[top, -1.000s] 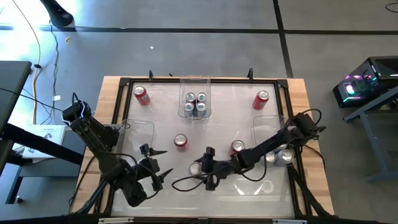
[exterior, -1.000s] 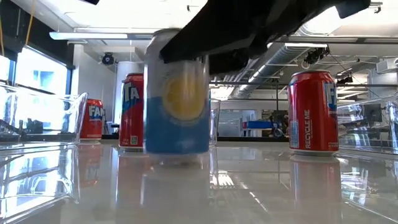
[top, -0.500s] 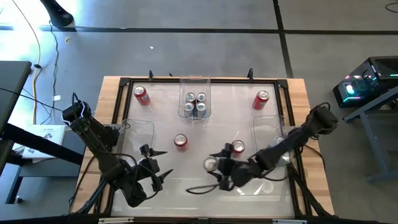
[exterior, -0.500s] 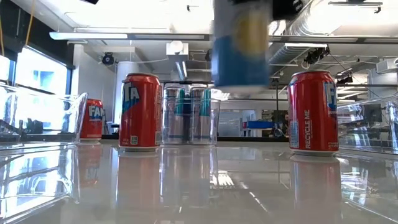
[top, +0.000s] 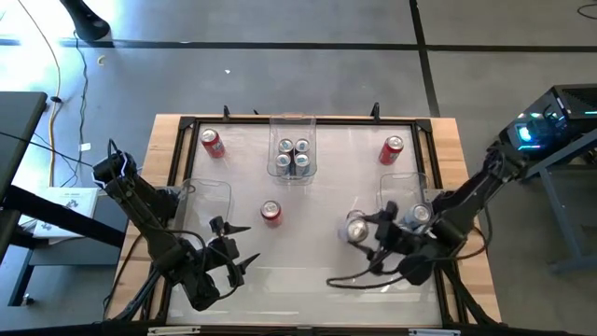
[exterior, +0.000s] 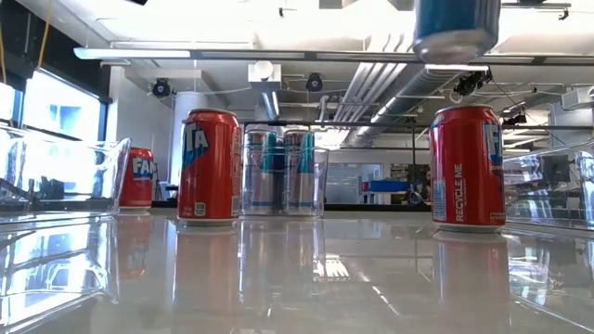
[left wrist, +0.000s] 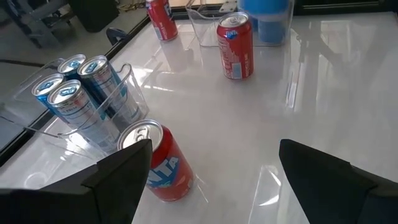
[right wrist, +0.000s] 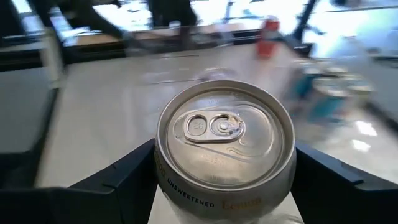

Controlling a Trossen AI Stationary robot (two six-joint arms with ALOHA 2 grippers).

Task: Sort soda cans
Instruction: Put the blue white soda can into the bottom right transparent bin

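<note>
Table: glossy white top [top: 308,201] in a wooden frame, filling the middle of the high view
Left arm: dark, lower left of the high view; left gripper [top: 239,250] hangs over the table's lower-left part with its fingers [left wrist: 124,171] spread wide and nothing between them
Right arm: dark, reaching in from the right edge of the high view; right gripper [top: 366,230] sits right of centre, fingers clamped on either side of a blue can
Bins: clear middle bin [top: 293,126] at upper centre of the high view; clear left bin [top: 207,198] at centre left; clear right bin [top: 403,187] at centre right, partly under the right arm
Held can: blue can [exterior: 455,28] lifted clear of the table, only its lower end showing at the top of the low view; in the right wrist view its silver top [right wrist: 225,134] with pull tab fills the centre
Binned cans: four slim silver-and-blue cans [top: 293,157] stand upright together in the middle bin; at least one silver-topped can [top: 419,216] shows in the right bin beside the arm
Loose red cans: one [top: 213,142] upright at upper left, one [top: 392,149] at upper right, one [top: 271,213] just left of centre, all well apart
Low view: two red cans stand large, left [exterior: 209,167] and right [exterior: 467,167], a third small at far left [exterior: 137,177]
</note>
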